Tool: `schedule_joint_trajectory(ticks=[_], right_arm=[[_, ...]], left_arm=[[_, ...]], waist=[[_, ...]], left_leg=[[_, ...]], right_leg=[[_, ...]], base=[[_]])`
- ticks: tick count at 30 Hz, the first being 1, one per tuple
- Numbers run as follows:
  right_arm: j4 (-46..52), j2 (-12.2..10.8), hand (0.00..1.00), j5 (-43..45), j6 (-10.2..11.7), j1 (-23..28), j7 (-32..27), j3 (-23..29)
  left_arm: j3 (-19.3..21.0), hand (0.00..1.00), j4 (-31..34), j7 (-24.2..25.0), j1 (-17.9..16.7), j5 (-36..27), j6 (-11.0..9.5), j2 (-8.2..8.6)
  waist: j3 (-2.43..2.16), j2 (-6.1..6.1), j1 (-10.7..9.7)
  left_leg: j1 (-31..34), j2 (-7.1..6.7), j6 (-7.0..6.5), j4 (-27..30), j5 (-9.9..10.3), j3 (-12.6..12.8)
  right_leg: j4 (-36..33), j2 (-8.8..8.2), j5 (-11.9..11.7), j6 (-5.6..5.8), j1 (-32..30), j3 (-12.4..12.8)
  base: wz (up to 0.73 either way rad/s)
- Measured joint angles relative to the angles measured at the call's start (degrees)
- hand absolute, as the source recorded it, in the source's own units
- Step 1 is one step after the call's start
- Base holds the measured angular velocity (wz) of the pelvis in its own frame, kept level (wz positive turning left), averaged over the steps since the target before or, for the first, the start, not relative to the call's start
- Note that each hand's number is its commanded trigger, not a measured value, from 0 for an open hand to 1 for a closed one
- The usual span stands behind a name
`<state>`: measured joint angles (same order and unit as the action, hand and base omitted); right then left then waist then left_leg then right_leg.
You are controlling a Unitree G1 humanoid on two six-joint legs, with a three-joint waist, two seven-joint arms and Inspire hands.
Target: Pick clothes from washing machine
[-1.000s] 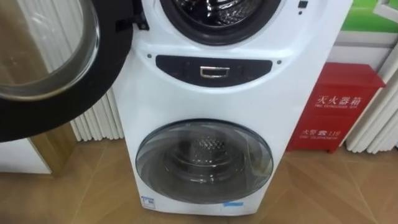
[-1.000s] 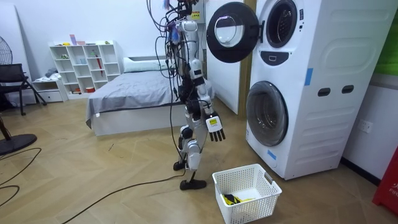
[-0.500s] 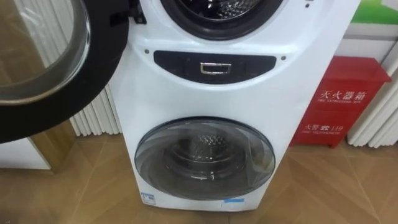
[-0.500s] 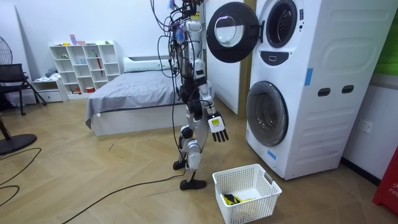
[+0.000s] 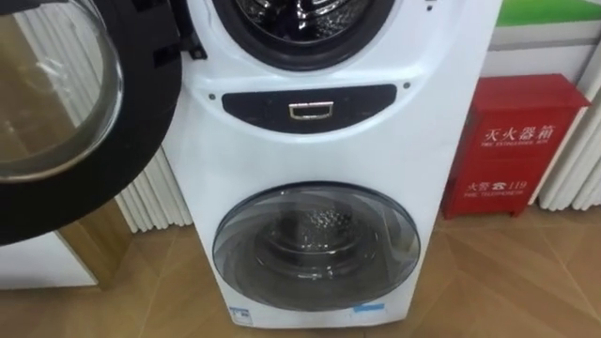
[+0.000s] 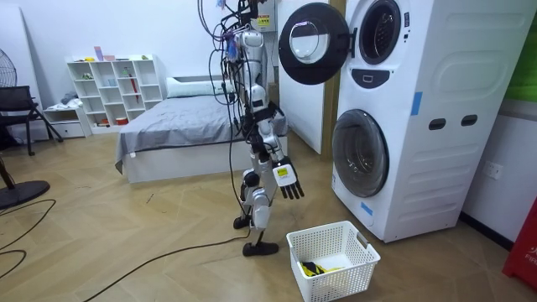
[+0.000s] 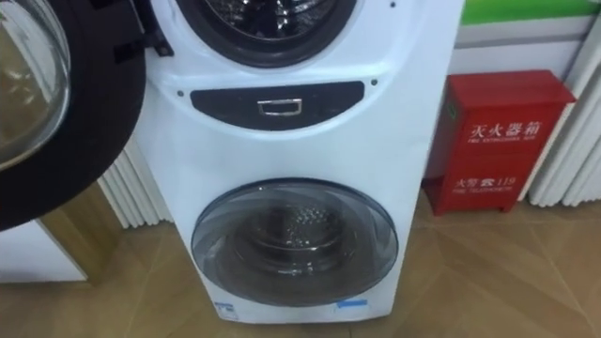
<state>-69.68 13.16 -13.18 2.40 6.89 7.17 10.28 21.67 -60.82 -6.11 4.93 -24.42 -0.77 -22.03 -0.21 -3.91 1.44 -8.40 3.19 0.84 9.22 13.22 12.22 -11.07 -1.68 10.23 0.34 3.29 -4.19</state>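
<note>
I stand facing a white stacked washing machine [image 6: 411,109]. The upper drum opening [image 5: 299,26] is uncovered, and its round door [image 5: 70,103] hangs open to my left. Only bare metal shows in the part of the drum I see. The lower drum's glass door [image 5: 316,246] is closed. In the room view my right hand [image 6: 285,180] hangs open at thigh height, well short of the machine and holding nothing. On the floor by my feet a white basket [image 6: 333,260] holds a small yellow and dark garment [image 6: 315,268].
A red fire-equipment box [image 5: 515,141] stands right of the machine. A white radiator [image 5: 155,192] lines the wall behind the open door. Behind me are a bed [image 6: 172,130] and a white shelf unit [image 6: 113,88], with wooden floor between.
My head camera has shifted a little, so the machine sits further left in view. In the room view my right hand has dropped slightly and my upper body has moved a little.
</note>
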Motion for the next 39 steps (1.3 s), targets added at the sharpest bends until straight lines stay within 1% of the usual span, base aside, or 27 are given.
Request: schedule_joint_trajectory(ticks=[2, 3, 5, 6, 8, 9, 10, 11, 12, 13, 14, 15, 17, 21, 23, 24, 26, 28, 30, 31, 32, 35, 37, 39], right_arm=[[0.2, 0.2, 0.00, 0.0, 0.0, 0.0, 0.7, 0.1], [0.1, 0.2, 0.00, 0.0, 0.0, 0.0, 0.7, 0.1], [-0.1, 0.2, 0.00, -0.1, 0.0, 0.3, 0.5, 0.6], [0.0, 0.2, 0.00, -0.3, 0.0, 0.4, 0.5, 0.8], [0.6, 0.2, 0.00, -0.3, 0.0, 0.9, 0.3, 1.1], [0.6, 0.2, 0.00, -0.2, 0.0, 0.9, 0.2, 1.1], [0.8, 0.3, 0.00, -0.2, 0.0, 0.8, 0.0, 1.1], [1.3, 0.3, 0.00, -0.1, 0.0, 0.9, 0.1, 1.3], [1.7, 0.2, 0.00, 0.2, -0.1, 1.0, 0.1, 1.8], [3.0, 0.2, 0.00, 0.5, -0.5, 1.3, 0.2, 2.3], [3.2, 0.3, 0.00, 0.8, -0.5, 1.3, 0.2, 2.4], [3.2, 0.3, 0.00, 0.9, -0.7, 1.3, 0.2, 2.4], [3.8, 0.3, 0.00, 1.3, -1.1, 1.4, 0.4, 3.0], [5.2, 0.3, 0.00, 1.3, -1.1, 1.6, 0.6, 4.7], [5.5, 0.4, 0.00, 1.7, -1.1, 1.9, 0.5, 5.3], [5.5, 0.4, 0.00, 2.0, -1.1, 2.0, 0.6, 5.8], [5.5, 0.2, 0.00, 3.1, -1.1, 2.7, 1.4, 8.1], [5.5, 0.2, 0.00, 4.3, -1.1, 3.2, 1.7, 9.2], [5.6, 0.2, 0.00, 5.6, -1.1, 3.4, 1.8, 9.3], [5.6, 0.2, 0.00, 6.8, -1.1, 3.4, 2.0, 9.3], [5.6, 0.1, 0.00, 7.6, -1.1, 3.2, 2.4, 9.3], [5.4, -0.1, 0.00, 9.3, -1.1, 2.8, 3.1, 9.2], [5.3, -0.4, 0.00, 9.3, -1.1, 2.4, 3.5, 9.2], [4.9, -1.0, 0.00, 8.9, -1.1, 1.8, 3.5, 8.6]], left_arm=[[0.1, 0.00, 2.8, -0.2, 0.7, -2.8, 0.0, -2.29], [0.2, 0.00, 3.8, -0.4, 0.8, -3.6, 0.0, -2.71], [0.8, 0.00, 7.2, -1.1, 2.6, -3.9, 0.1, -4.19], [0.8, 0.00, 8.6, -1.1, 2.8, -3.9, 0.2, -4.55], [0.8, 0.00, 15.0, -1.2, 3.1, -3.9, 0.3, -5.97], [0.8, 0.00, 16.0, -1.2, 3.6, -3.8, 0.3, -6.19], [0.8, 0.00, 18.7, -1.1, 4.1, -3.6, 0.3, -6.52], [1.0, 0.00, 21.6, -1.1, 4.1, -3.6, 0.4, -6.72], [1.3, 0.00, 22.7, -1.3, 4.2, -4.0, 1.3, -6.72], [2.1, 0.00, 23.3, -1.4, 4.2, -4.2, 3.0, -6.73], [2.5, 0.00, 24.8, -2.1, 4.2, -4.1, 4.4, -6.74], [2.6, 0.00, 25.5, -2.3, 4.2, -4.2, 4.9, -6.76], [2.8, 0.00, 28.5, -3.2, 4.2, -4.2, 7.4, -6.76], [2.9, 0.00, 30.0, -4.7, 4.2, -3.8, 8.1, -6.77], [2.9, 0.00, 30.7, -6.1, 4.2, -2.4, 8.3, -6.80], [2.9, 0.00, 30.9, -6.3, 4.2, -1.8, 8.5, -6.80], [3.0, 0.00, 33.9, -7.4, 4.3, 0.6, 11.9, -7.00], [2.9, 0.00, 35.1, -7.5, 4.3, 2.5, 13.3, -7.64], [2.9, 0.00, 36.3, -8.4, 4.3, 3.9, 13.8, -8.15], [2.9, 0.00, 37.8, -9.1, 4.3, 4.5, 14.5, -8.22], [2.9, 0.00, 39.0, -9.7, 4.3, 5.0, 14.7, -8.22], [2.8, 0.00, 40.7, -10.4, 4.3, 5.9, 14.7, -8.21], [1.9, 0.00, 41.2, -11.5, 4.3, 6.6, 14.7, -8.21], [0.3, 0.00, 42.1, -13.2, 4.3, 9.3, 14.7, -8.21]], waist=[[-0.08, 0.10, -0.1], [-0.01, -0.05, -0.1], [0.00, -0.05, 0.2], [0.03, -0.13, 0.3], [0.09, -0.33, 0.4], [0.04, -0.26, 0.4], [0.10, -0.48, 0.6], [0.15, -0.89, 0.7], [0.11, -1.11, 0.7], [0.24, -1.45, 0.5], [0.25, -1.46, 0.4], [0.21, -1.39, 0.5], [0.04, -1.05, 0.7], [-0.03, -0.92, 0.9], [-0.28, -0.50, 1.0], [-0.30, -0.46, 1.0], [-0.27, -0.31, 1.2], [-0.20, 0.06, 1.8], [-0.10, 0.41, 2.2], [0.08, 0.67, 2.1], [0.37, 1.02, 2.2], [0.70, 1.43, 2.1], [0.80, 1.46, 1.5], [1.04, 1.71, 0.7]], left_leg=[[-0.1, -0.01, 0.00, 0.1, 0.0, 0.3], [-0.1, 0.00, 0.00, 0.1, 0.0, 0.3], [-0.2, 0.00, -0.01, 0.1, 0.0, 0.2], [-0.2, 0.01, -0.01, 0.1, 0.0, 0.2], [-0.2, 0.01, -0.01, 0.1, 0.0, 0.0], [-0.2, 0.01, 0.00, 0.1, 0.0, 0.0], [-0.2, 0.01, 0.00, 0.1, 0.0, 0.1], [-0.2, 0.00, 0.00, 0.1, 0.0, 0.1], [-0.2, 0.00, 0.00, 0.1, 0.0, 0.0], [-0.1, 0.00, -0.01, 0.1, 0.0, 0.0], [0.2, 0.04, 0.00, 0.1, 0.0, -0.2], [0.3, 0.06, 0.00, 0.1, 0.0, -0.3], [0.9, 0.10, 0.00, 0.2, 0.0, -0.9], [0.9, 0.09, 0.00, 0.2, 0.0, -1.5], [0.9, 0.11, 0.00, 0.2, 0.0, -1.6], [0.9, 0.11, 0.00, 0.2, 0.0, -1.6], [0.9, 0.12, 0.00, 0.2, 0.0, -2.1], [0.5, 0.11, 0.00, 0.2, 0.0, -2.2], [0.7, 0.17, 0.00, 0.2, 0.0, -2.5], [1.0, 0.16, 0.00, 0.2, 0.0, -3.0], [1.3, 0.17, 0.00, 0.2, 0.0, -3.1], [1.8, 0.13, 0.00, 0.3, 0.0, -3.7], [2.1, 0.01, -0.01, 0.3, 0.0, -4.5], [2.8, -0.04, -0.01, 0.5, 0.0, -5.5]], right_leg=[[-0.6, 0.10, 0.0, 0.02, -0.2, 0.7], [-0.5, 0.14, -0.1, 0.05, -0.2, 0.8], [-0.5, 0.15, -0.1, 0.08, -0.2, 0.9], [-0.5, 0.14, -0.1, 0.08, -0.2, 0.9], [-0.5, 0.15, -0.1, 0.07, -0.1, 0.8], [-0.5, 0.15, -0.1, 0.07, -0.1, 0.8], [-0.5, 0.15, -0.1, 0.07, -0.2, 0.8], [-0.5, 0.15, -0.1, 0.07, -0.2, 0.8], [-0.5, 0.14, -0.1, 0.07, -0.2, 0.8], [-0.4, 0.15, -0.1, 0.07, -0.3, 0.9], [-0.2, 0.21, -0.2, 0.03, -0.4, 0.8], [-0.1, 0.24, -0.2, 0.00, -0.4, 0.7], [0.5, 0.27, -0.4, -0.02, -0.4, 0.3], [0.5, 0.26, -0.4, 0.00, -0.4, 0.1], [0.5, 0.26, -0.4, -0.01, -0.3, -0.1], [0.5, 0.27, -0.4, -0.01, -0.3, -0.1], [0.6, 0.26, -0.5, -0.05, 0.4, -0.2], [1.1, 0.29, -0.6, -0.05, 0.7, 0.0], [1.8, 0.41, -1.0, -0.04, 0.9, 0.1], [2.4, 0.45, -1.2, -0.01, 0.8, 0.0], [2.5, 0.46, -1.3, 0.00, 0.6, -0.1], [2.5, 0.32, -1.4, 0.06, 0.5, -0.8], [2.5, 0.17, -1.4, 0.08, 0.5, -1.4], [2.4, 0.09, -1.4, 0.08, 0.4, -1.9]], base=[[-0.12], [-0.07], [0.00], [0.00], [0.00], [0.00], [0.00], [0.00], [0.00], [0.00], [0.04], [0.08], [0.11], [0.03], [0.00], [0.05], [0.10], [0.01], [-0.03], [0.08], [0.11], [0.12], [0.19], [0.27]])
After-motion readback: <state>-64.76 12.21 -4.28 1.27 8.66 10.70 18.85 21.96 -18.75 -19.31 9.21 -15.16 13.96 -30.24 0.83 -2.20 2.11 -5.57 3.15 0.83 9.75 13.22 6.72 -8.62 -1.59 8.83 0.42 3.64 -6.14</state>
